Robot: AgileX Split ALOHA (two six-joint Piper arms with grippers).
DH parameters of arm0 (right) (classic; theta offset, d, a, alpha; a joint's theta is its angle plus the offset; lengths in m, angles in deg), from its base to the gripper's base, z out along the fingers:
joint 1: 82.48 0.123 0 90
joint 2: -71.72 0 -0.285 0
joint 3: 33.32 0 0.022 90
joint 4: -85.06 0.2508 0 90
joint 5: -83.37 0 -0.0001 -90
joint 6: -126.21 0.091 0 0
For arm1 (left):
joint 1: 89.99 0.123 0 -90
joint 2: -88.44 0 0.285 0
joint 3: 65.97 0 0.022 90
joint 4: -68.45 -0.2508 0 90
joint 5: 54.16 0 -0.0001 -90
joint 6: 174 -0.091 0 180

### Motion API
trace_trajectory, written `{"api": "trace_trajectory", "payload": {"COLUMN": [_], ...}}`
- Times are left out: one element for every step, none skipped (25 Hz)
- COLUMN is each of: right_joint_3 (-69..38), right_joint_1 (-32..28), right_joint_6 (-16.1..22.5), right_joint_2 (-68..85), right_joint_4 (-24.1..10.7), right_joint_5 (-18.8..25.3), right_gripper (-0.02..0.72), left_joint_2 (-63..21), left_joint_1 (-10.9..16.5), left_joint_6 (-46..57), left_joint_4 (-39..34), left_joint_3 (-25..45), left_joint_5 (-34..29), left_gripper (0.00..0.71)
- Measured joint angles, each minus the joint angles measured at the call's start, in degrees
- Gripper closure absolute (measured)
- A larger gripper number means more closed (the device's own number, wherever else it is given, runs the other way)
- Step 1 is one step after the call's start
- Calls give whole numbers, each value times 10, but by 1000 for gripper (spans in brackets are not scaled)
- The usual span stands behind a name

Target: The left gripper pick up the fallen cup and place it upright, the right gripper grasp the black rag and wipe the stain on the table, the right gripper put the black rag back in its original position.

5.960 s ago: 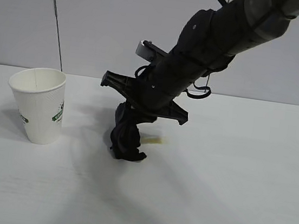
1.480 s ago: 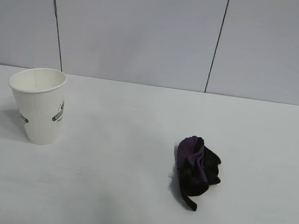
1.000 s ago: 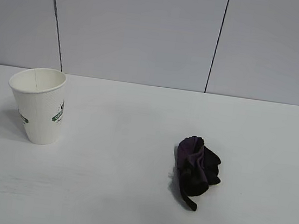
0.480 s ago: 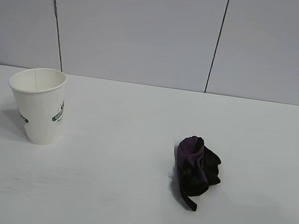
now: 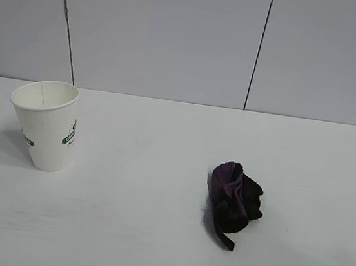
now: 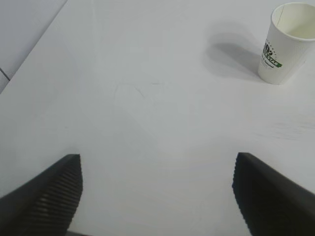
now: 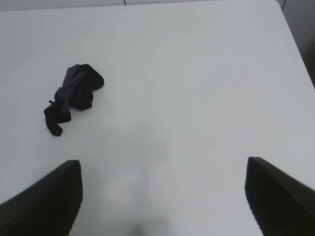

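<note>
So the cup (image 5: 44,124) is standing upright on the left side of the table (image 5: 163,144), mouth up, sitting mid-depth w/ a soft shadow on its left. White paper, textured/embossed wall, tapered shape (wider at the rim than the base), rolled lip, plain white inside. Green printed logo on the side facing right, plus a smaller bit of green print lower on the left side. In the left wrist view the same cup (image 6: 287,42) shows the logo clearer, green w/ some lettering, too small to read.

The black rag (image 5: 233,203) is right of center, nearer the camera than the cup and well apart from it. It's a crumpled lump of soft cloth, mostly black w/ purple striped folds on top, and a thin black strap trailing out toward the near edge. Looks floppy, nothing touching it.

Table is flat white w/ faint grain, matte. Behind it a pale grey panel wall w/ two dark vertical seams.

Left gripper (image 6: 157,196): jaws spread wide, empty, ribbed black fingers (image 6: 54,191), cup far off from it. Right gripper (image 7: 162,196): also wide open, holding nothing, rag (image 7: 73,96) lying well away. Neither arm shows in the exterior view.
</note>
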Motion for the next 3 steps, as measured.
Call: {"api": "trace_trajectory", "payload": {"right_joint_3": [0,0,0], "right_joint_1": [0,0,0], "right_joint_6": [0,1,1], "right_joint_2": [0,0,0], "right_joint_4": [0,0,0], "right_joint_5": [0,0,1], "right_gripper": [81,81,81], "left_joint_2": [0,0,0], "left_joint_1": [0,0,0], "left_joint_6": [0,0,0], "left_joint_4": [0,0,0], "left_joint_3": [0,0,0], "left_joint_5": [0,0,0], "left_gripper": [110,110,110]}}
